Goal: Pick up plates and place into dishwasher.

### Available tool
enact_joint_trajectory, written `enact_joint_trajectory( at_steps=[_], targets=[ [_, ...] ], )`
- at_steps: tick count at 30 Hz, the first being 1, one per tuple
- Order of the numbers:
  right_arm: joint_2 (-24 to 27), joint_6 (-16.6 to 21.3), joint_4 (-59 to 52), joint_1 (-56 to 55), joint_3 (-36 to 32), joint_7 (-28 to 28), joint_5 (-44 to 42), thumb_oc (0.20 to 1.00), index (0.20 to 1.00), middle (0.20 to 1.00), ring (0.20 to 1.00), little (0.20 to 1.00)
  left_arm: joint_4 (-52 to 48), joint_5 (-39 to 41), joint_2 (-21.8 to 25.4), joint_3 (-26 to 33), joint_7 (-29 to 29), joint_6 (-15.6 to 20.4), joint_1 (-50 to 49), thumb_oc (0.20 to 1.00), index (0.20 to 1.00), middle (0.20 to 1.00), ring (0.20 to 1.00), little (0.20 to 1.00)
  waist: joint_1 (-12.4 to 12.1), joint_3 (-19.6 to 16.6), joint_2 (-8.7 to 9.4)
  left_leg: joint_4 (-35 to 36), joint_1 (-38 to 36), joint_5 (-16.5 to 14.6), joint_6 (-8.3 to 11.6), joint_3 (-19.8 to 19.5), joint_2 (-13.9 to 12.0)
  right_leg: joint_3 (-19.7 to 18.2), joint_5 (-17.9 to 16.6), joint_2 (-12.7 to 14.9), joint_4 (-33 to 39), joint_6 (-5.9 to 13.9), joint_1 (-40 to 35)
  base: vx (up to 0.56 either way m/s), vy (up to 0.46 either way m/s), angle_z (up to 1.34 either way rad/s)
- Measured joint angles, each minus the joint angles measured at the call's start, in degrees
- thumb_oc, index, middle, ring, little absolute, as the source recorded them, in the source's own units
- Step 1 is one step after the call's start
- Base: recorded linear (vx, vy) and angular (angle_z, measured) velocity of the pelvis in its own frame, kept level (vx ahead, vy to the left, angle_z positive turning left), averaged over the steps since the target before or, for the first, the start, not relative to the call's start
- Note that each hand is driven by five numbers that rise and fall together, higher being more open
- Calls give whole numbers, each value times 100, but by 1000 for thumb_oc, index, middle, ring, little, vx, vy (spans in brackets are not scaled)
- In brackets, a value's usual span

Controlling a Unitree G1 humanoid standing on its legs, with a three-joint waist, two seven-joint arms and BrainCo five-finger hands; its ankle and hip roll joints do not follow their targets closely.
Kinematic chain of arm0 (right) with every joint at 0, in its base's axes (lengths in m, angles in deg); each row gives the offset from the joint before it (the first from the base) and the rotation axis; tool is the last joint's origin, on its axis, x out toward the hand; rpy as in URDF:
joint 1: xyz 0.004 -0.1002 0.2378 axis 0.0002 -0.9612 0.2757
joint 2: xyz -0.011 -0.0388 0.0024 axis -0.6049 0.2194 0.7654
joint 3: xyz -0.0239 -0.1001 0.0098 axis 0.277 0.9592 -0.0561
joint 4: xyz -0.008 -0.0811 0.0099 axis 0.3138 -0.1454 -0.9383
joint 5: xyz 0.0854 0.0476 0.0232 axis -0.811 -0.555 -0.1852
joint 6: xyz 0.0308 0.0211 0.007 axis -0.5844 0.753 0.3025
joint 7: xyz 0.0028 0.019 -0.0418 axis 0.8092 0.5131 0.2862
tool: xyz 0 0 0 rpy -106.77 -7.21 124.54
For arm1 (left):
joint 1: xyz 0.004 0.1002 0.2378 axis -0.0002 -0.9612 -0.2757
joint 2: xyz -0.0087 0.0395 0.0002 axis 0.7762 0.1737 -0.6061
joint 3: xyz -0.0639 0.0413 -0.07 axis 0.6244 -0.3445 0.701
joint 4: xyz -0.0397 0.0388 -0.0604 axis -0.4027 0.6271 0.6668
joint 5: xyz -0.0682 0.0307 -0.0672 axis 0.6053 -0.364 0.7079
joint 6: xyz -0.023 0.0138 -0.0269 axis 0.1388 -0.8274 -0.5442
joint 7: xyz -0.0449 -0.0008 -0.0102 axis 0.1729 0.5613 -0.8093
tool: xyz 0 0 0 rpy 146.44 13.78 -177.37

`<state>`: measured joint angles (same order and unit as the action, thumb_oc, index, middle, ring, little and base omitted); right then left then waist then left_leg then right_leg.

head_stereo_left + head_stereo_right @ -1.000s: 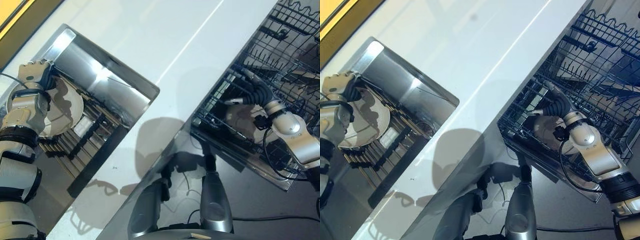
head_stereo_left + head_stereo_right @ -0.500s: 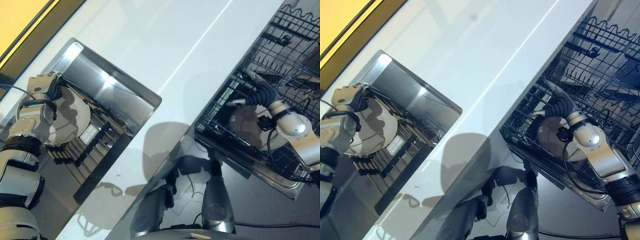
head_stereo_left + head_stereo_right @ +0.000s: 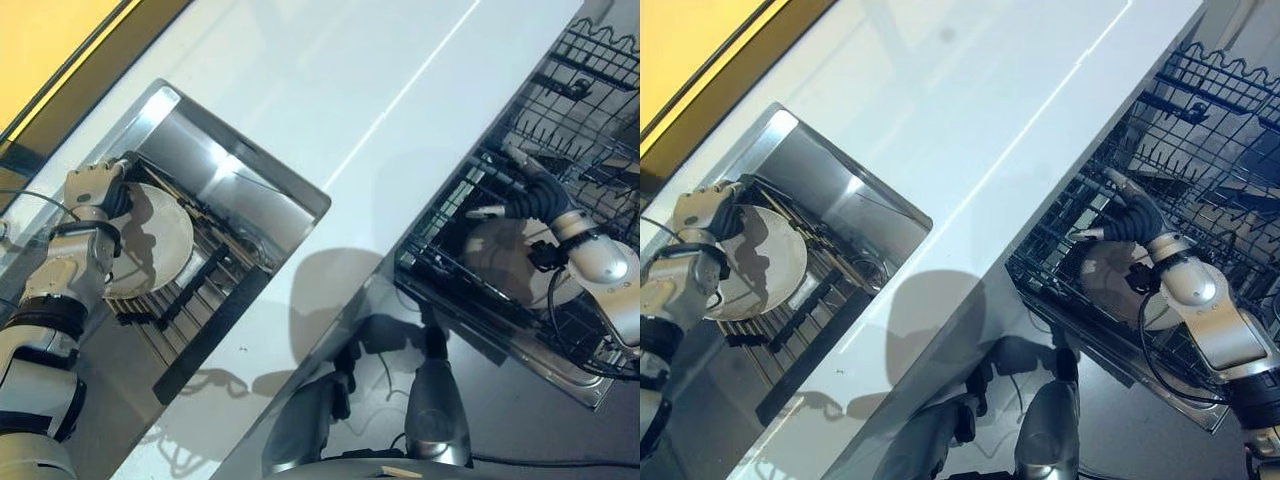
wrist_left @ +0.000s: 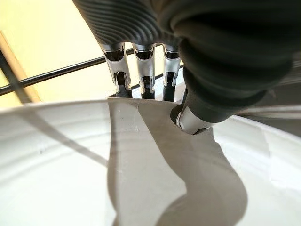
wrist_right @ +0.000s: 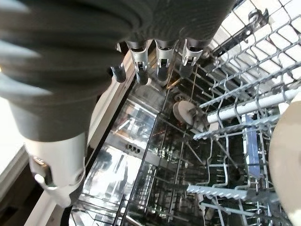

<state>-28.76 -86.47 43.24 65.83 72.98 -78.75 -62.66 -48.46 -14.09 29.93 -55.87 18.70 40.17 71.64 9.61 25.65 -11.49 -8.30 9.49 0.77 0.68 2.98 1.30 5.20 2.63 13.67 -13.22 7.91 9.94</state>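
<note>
White plate [image 3: 150,240]; steel-grey sink [image 3: 235,185]; white counter [image 3: 330,90]; black wire rack [image 3: 560,130].

My left hand [image 3: 92,186] is gripping a plate [image 3: 150,240] that is looking like smooth, glazed white ceramic with a soft sheen. My fingers [image 4: 144,66] are showing bright silver metal under a dark, matt ribbed rubbery cover. The sink [image 3: 235,175] around the plate is gleaming as brushed stainless steel, and the desk [image 3: 340,90] is shining smooth, glossy white. On the right, the dishwasher rack [image 3: 1200,110] is showing thin dark coated wire, and a second plate [image 3: 1120,280] lying in it is looking matt, pale and smooth beside my right hand [image 3: 1132,215].
</note>
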Motion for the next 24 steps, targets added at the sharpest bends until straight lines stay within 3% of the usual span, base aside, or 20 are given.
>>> enact_joint_trajectory(
  at_steps=[9,14,20,24],
  targets=[
    [-142,71,-149,-471,-517,-103,-1,1000,1000,1000,1000,1000,-1184,-86,5,574,82,-248,-1185,200,200,200,200,200,-393,-68,11,203,-148,86,19,-150,4,196,3,-3,155,-7,-228,-27,-63,9],
    [-306,78,-132,-850,-686,-127,-3,1000,1000,1000,1000,1000,-1549,-75,32,1174,500,-257,-1662,200,200,200,200,200,-536,-166,75,335,-304,106,25,-227,0,317,-9,-20,340,5,-468,-23,-88,8],
    [-680,79,-25,-1295,-701,-124,-2,1000,1000,1000,1000,1000,-2022,-15,99,1984,1575,-74,-2103,200,200,200,200,200,-604,-512,345,543,-539,113,52,-304,-41,464,-11,-81,617,3,-789,-4,-135,7],
    [-982,182,-31,-1465,-702,-119,-1,1000,1000,1000,1000,1000,-2219,20,115,2383,1783,72,-2277,200,200,200,200,200,-614,-792,556,611,-601,95,88,-305,-85,483,-31,-144,778,-19,-896,3,-102,0]
  ],
)
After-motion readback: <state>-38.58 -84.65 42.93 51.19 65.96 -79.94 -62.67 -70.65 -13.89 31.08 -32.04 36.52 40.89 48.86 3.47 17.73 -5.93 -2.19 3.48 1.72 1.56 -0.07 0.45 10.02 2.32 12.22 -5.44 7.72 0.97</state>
